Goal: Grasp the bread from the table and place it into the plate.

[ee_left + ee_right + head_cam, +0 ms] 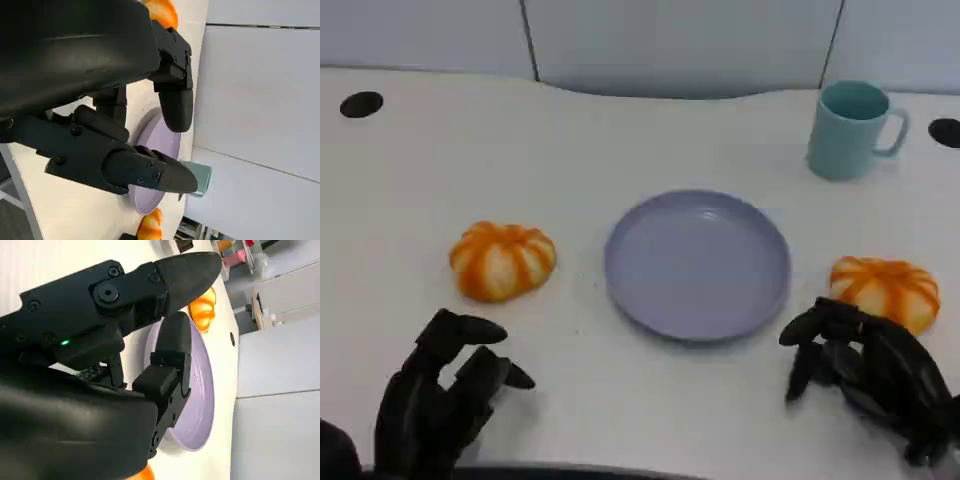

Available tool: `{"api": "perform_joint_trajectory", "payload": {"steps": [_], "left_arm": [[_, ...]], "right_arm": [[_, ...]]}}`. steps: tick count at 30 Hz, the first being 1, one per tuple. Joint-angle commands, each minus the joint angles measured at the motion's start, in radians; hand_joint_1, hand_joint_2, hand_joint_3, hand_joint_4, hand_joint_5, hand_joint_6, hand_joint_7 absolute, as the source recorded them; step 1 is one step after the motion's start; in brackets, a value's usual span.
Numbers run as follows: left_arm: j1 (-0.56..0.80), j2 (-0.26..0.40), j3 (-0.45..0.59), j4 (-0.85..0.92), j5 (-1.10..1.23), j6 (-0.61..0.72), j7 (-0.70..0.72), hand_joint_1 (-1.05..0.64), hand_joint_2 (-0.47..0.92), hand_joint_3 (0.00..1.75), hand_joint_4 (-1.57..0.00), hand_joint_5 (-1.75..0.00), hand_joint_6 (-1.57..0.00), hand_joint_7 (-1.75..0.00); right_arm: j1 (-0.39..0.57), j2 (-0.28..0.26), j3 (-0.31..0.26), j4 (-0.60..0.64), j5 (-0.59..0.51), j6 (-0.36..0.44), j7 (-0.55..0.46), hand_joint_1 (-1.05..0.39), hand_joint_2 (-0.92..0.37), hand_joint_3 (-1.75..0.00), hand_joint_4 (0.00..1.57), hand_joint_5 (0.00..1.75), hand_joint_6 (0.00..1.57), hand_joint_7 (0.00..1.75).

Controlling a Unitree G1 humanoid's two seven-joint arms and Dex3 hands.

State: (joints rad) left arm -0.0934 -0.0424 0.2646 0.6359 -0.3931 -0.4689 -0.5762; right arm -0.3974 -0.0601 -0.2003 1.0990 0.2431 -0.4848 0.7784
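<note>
White table [620, 140] as seen from the head camera. A lavender plate [697, 263] is lying at centre, holding nothing. Two orange-and-white striped breads are sitting on the table: the left bread [502, 259] at the plate's 9 o'clock, clear of its rim, and the right bread [886, 289] at its 3 o'clock, just beside the rim. A teal mug [851, 129] is standing at 1 o'clock, handle facing right. The left hand [440, 395] is hovering at 7 o'clock, fingers apart, released, grasping nothing. The right hand [870, 375] is resting just below the right bread, fingers loosely curled, grasping nothing; whether it is touching the bread cannot be told.
</note>
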Motion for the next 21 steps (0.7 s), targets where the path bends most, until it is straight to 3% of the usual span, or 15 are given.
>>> {"api": "perform_joint_trajectory", "payload": {"steps": [1, 7, 21], "left_arm": [[-0.004, 0.016, 0.004, 0.005, 0.000, -0.007, 0.003, -0.69, 0.92, 0.16, -0.41, -1.75, -0.23, -1.63], [-0.006, 0.017, 0.005, 0.006, -0.002, -0.003, 0.004, -0.68, 0.92, 0.17, -0.39, -1.75, -0.22, -1.65], [0.002, 0.014, 0.002, -0.009, -0.003, 0.005, 0.006, -0.69, 0.92, 0.14, -0.40, -1.75, -0.23, -1.63]], "right_arm": [[0.017, -0.008, -0.003, 0.017, -0.003, 0.032, -0.011, -0.54, -0.92, -0.12, 0.63, 1.57, 0.72, 1.02], [0.021, -0.011, 0.009, 0.013, -0.022, 0.003, -0.029, -0.56, -0.92, -0.14, 0.63, 1.56, 0.73, 1.04], [0.025, -0.004, -0.001, 0.001, -0.005, 0.036, -0.021, -0.56, -0.92, -0.12, 0.62, 1.58, 0.72, 1.05]]}}
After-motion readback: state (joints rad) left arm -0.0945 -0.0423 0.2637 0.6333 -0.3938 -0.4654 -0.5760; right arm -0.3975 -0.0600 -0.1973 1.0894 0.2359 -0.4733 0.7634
